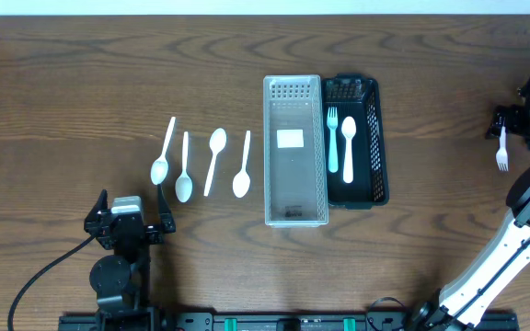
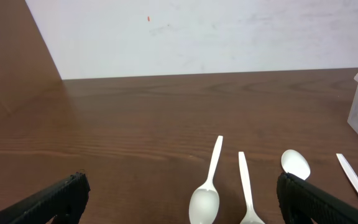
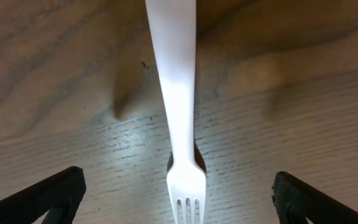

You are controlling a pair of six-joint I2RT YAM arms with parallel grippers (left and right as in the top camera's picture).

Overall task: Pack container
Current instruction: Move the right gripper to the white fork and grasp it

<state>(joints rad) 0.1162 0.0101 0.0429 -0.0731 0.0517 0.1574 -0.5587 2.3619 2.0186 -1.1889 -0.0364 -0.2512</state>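
- Right claw point(image 3: 179, 186) sits spread wide, one finger out on either side of the loose fork point(image 3: 179, 93), and neither finger appears to touch it.
- That fork lies flat on the worktop point(image 3: 303, 93), out at the far right and well apart from both containers.
- Here's what the next move turns on: the fork's long axis runs straight down the gap between the fingers, tines toward the wrist camera, handle pointing away. The fingers stand square across it, so a plain squeeze looks enough to pinch it.
- The black tray point(image 1: 381, 147) lies well off to the right arm's left, and that arm is clearly the nearer one to this fork.
- Left claw point(image 2: 180, 198) is spread as well and holds nothing. The loose spoons point(image 1: 184, 167) lie just ahead of it, long axes running roughly near-to-far, so the left arm is nearer to those.
- The count:
  - four loose spoons
  - one loose fork
  - one packed fork point(image 1: 332, 138) and one packed spoon point(image 1: 348, 145), side by side in the black tray
  - two containers, and the clear bin point(image 1: 269, 156) has no cutlery in it
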